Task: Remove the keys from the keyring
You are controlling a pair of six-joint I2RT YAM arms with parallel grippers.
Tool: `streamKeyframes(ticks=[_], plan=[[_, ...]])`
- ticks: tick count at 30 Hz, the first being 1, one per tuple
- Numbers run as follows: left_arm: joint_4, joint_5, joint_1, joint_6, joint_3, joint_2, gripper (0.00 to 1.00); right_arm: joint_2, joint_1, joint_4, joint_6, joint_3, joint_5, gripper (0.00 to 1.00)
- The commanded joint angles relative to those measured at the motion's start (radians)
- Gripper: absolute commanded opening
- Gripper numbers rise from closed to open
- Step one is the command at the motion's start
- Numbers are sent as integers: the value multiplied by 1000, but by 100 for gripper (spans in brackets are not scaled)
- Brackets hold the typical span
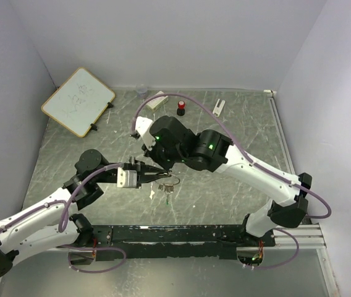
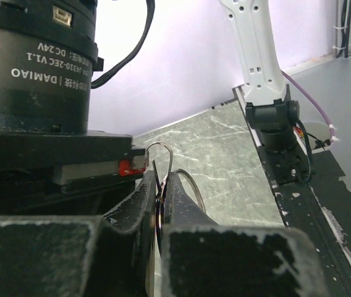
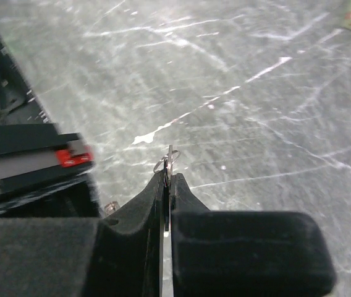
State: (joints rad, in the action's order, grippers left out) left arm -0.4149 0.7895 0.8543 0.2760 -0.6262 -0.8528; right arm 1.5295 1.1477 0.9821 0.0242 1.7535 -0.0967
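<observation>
Silver keyring (image 2: pixel 160 150) pinched in my closed left gripper (image 2: pixel 161 185) and right gripper (image 3: pixel 167 182); keys (image 1: pixel 167 189) dangle, none removed.

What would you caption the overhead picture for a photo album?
Teamwork: left gripper and right gripper both pinch the keyring while a green-headed key dangles below.

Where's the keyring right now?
In the top view the keyring is near the middle of the table, slightly left of centre, pinched by the left gripper from the left and the right gripper from behind.
</observation>
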Motion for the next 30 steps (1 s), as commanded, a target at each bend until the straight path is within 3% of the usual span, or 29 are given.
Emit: streamKeyframes(ticks=[1, 8, 15, 18, 23, 30], plan=[[-124, -11, -3, 22, -58, 34, 7, -48, -12, -78, -62, -5, -245, 0], [-90, -56, -4, 23, -53, 18, 7, -170, -17, -239, -135, -62, -603, 0], [-48, -212, -4, 32, -67, -41, 7, -252, -60, -330, -172, -204, -732, 0], [-39, -304, -4, 18, -83, -70, 7, -273, -192, -334, -238, -318, -605, 0], [-4, -442, -4, -4, -127, -105, 7, -341, -452, -502, -315, -639, -308, 0], [24, -639, -5, -44, -179, -141, 7, -267, -522, -629, -362, -805, -180, 0]])
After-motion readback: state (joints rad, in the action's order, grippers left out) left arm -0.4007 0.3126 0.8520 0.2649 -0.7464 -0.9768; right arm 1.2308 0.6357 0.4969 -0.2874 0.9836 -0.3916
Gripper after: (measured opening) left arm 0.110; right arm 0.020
